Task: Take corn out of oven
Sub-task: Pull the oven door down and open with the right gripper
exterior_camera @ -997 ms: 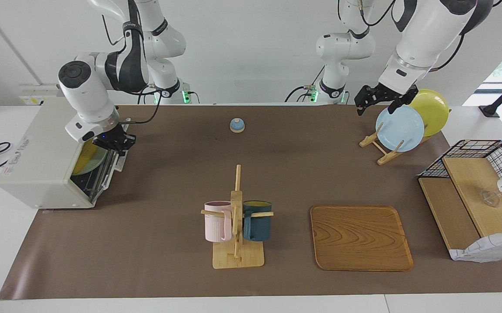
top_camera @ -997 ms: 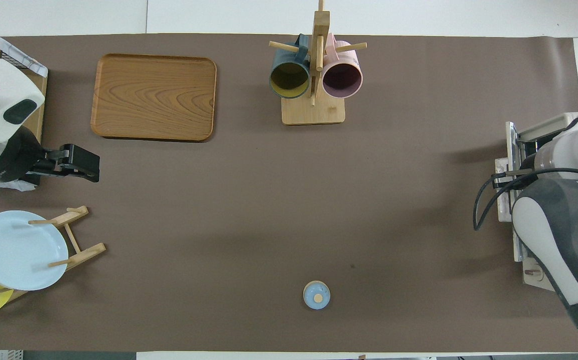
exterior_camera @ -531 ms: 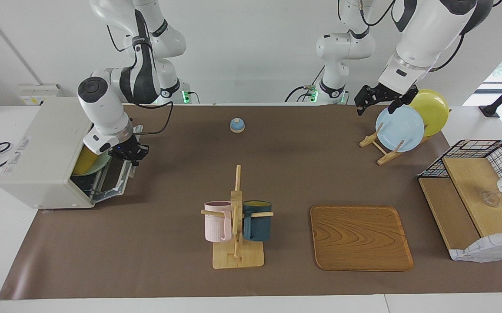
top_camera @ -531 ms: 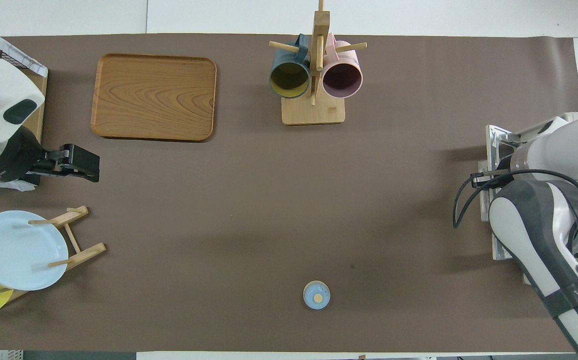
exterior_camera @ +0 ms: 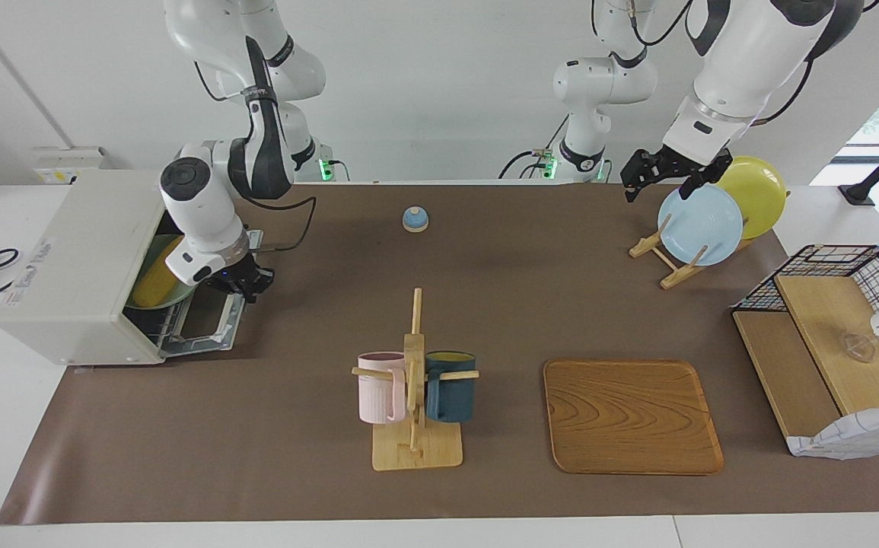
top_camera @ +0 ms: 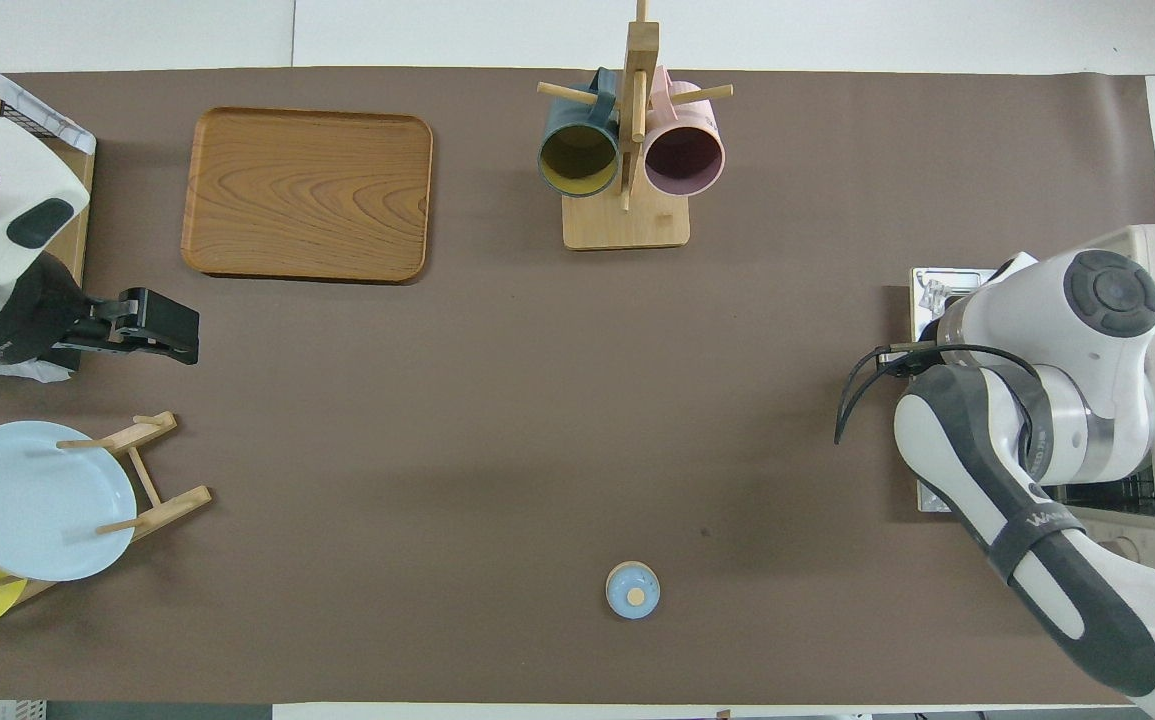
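Corn (exterior_camera: pixel 156 280), a bright yellow tapered cob, lies inside the boxy off-white toaster oven (exterior_camera: pixel 78 266). At its lowered door, the right gripper (exterior_camera: pixel 240 282) is fully closed on the handle. The left gripper (exterior_camera: pixel 641 176) hangs spread wide, empty, over two plates; two mugs hang nearby.

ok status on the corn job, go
Right gripper shut on the oven door handle, door nearly down. Left gripper open, waiting over the plate rack. Corn in the oven on a plate. Nothing blocking.
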